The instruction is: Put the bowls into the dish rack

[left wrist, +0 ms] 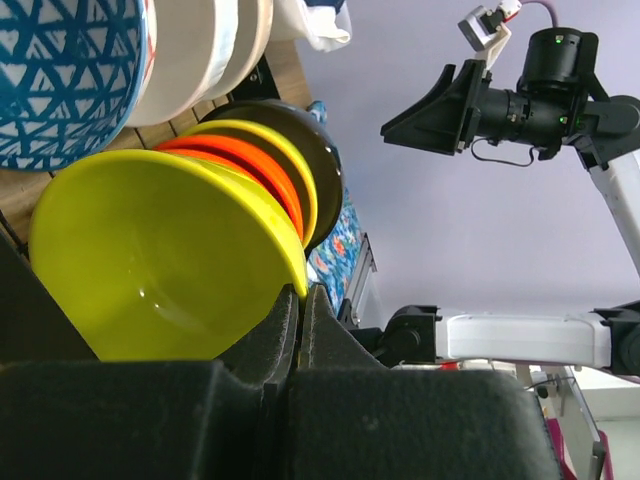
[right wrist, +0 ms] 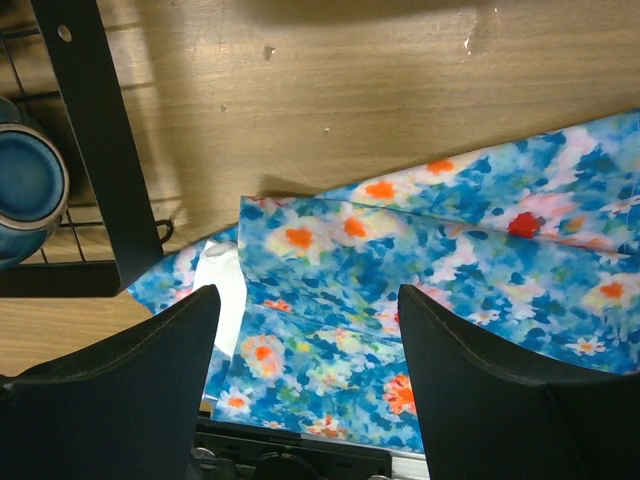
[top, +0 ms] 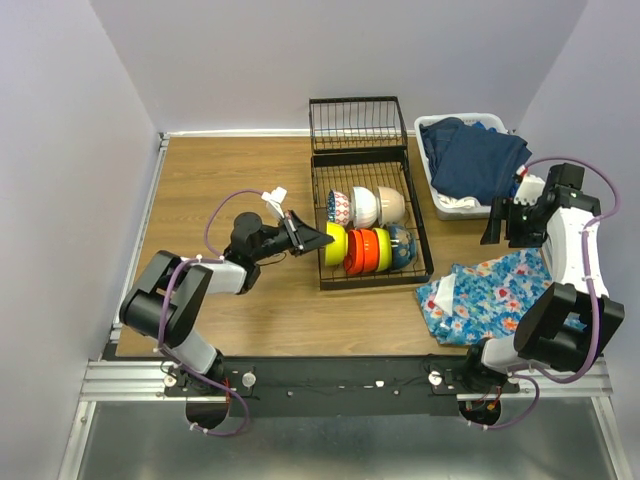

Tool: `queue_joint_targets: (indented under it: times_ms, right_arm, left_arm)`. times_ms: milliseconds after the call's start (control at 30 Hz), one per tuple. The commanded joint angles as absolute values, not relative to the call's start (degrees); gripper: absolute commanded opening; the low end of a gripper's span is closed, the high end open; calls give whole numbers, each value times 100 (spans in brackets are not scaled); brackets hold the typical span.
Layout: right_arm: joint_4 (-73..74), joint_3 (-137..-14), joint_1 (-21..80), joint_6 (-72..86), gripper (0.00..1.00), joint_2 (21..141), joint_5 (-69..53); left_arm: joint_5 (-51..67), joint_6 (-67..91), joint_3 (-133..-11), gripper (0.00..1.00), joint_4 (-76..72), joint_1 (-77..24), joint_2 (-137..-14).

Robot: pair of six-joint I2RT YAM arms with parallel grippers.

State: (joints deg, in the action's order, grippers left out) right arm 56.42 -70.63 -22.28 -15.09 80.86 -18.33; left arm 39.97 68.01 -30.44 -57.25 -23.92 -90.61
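My left pincer [left wrist: 300, 296] was shut tight, its tips pinching the rim of the lime bowl [left wrist: 150, 250], which it held on edge beside the other bowls [top: 366, 208] in the dish rack [top: 372, 284]. My right pincer [right wrist: 310, 310] gaped wide and empty above a floral cloth [right wrist: 470, 250] on the tabletop [top: 220, 180].

The wooden worktop [top: 230, 180] is carrying three things — the rack [top: 372, 283] sitting mid-board, a tub [top: 462, 208] far right, a floral cloth [top: 490, 290] lying nearer.
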Motion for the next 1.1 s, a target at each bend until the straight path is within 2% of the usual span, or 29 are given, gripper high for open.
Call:
queue_joint_targets:
  times_ms: [0,367,1000,1067]
  right_arm:
    - [5467,-6900,-2215,-1582,80,8130,-1679]
    - [5335,-6662,-2215,-1564,80,8191,-1617]
    - [5317,-6583,-2215,-1591,80,8341,-1547]
    - [5300,-6600,-2215,-1600,80,8367,-1529]
  left_arm:
    - [3893,6768,-3006,0,-6047,-2487,-9202]
    - [3972,6943,-3059,0,-6389,-2584,-9746]
    - [4087,7681,-3146,0,-8050,-2892,-10608]
    - [4139,7874,-3225,0,-8593,-2892,-10862]
